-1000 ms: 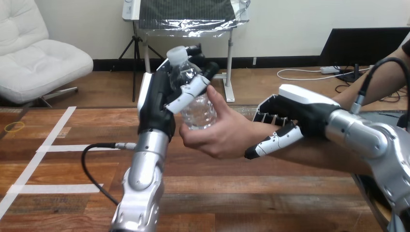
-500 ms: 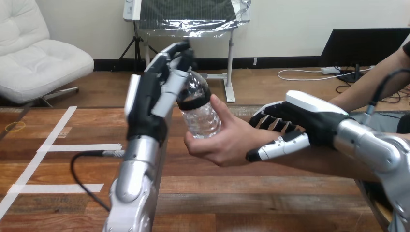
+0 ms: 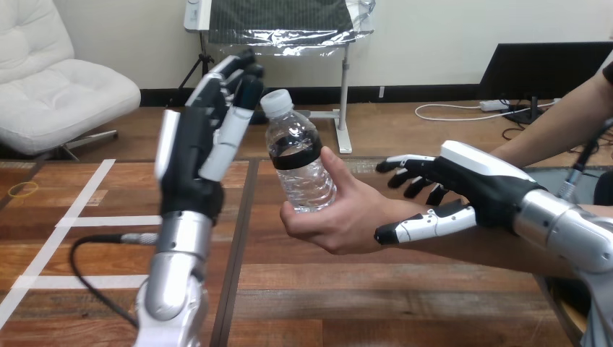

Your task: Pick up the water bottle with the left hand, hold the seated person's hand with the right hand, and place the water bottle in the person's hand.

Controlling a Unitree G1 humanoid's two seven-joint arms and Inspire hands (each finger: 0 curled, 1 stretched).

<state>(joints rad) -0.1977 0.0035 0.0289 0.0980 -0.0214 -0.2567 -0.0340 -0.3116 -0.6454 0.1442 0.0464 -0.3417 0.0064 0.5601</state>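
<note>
Bottle point(image 3: 300, 163) upright in person's hand point(image 3: 340, 220), mid-scene. Thin clear plastic: probably light, crushable, slick, so grip the ribbed body. Left hand point(image 3: 189, 159) spread, just left, apart. Right hand point(image 3: 477, 184) spread at person's wrist point(image 3: 426, 242).

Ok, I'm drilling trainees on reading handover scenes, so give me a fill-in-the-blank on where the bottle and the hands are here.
1. The water bottle has a ____ cap.
2. The person's hand grips it around its ____ half.
3. The left hand, fingers straight, stands apart at the bottle's ____ in the view.
4. The right hand, open, lies at the view's ____ of the person's hand.
Missing words: white; lower; left; right.
</note>
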